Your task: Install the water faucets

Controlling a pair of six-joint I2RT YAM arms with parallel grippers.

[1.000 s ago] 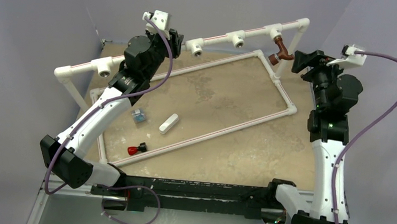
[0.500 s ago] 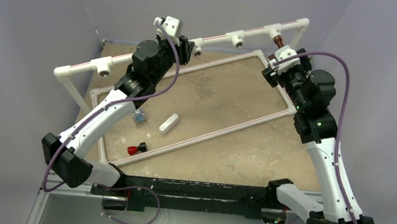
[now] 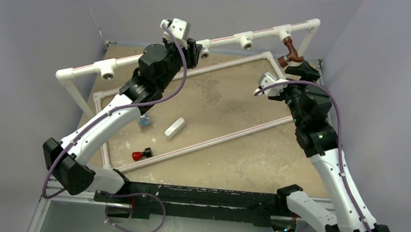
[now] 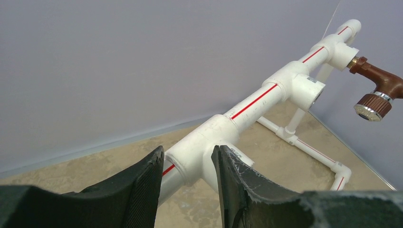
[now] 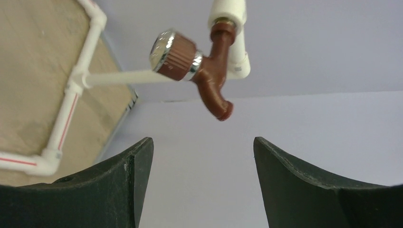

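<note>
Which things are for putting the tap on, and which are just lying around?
For the job:
- brown faucet, screwed into the white pipe rail
- pipe tee, just in front of the left gripper
- right gripper, open near the faucet

Lying about on the table:
- white block
- small blue piece
- red and black part

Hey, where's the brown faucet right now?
In the top view the brown faucet sits far right, mounted in the last tee of the raised white pipe rail, just ahead of the open right gripper, untouched.
</note>
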